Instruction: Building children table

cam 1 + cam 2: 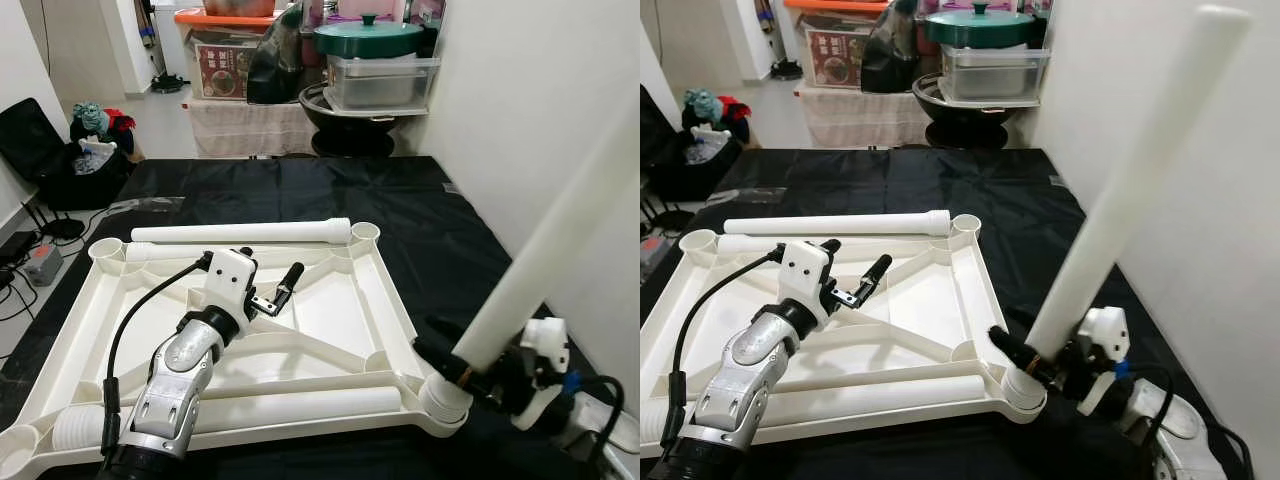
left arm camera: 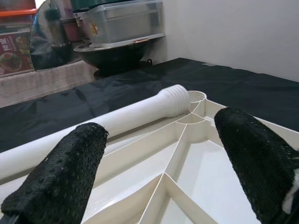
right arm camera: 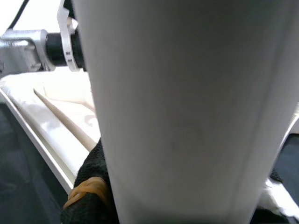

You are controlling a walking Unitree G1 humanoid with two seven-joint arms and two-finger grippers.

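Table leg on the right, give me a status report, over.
Right gripper shut on white leg, tilted, threaded end at near-right corner socket. Left gripper open, hovering over upturned tabletop. Three more legs lying on it. Nothing blocking the socket.

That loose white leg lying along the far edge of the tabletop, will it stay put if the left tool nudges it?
Probably not. The loose leg is a smooth round tube lying on its side, so it likely rolls on a nudge. It looks like hollow plastic, so probably light and stiff. The open left tool has textured fingers, which should help grip its slick surface.
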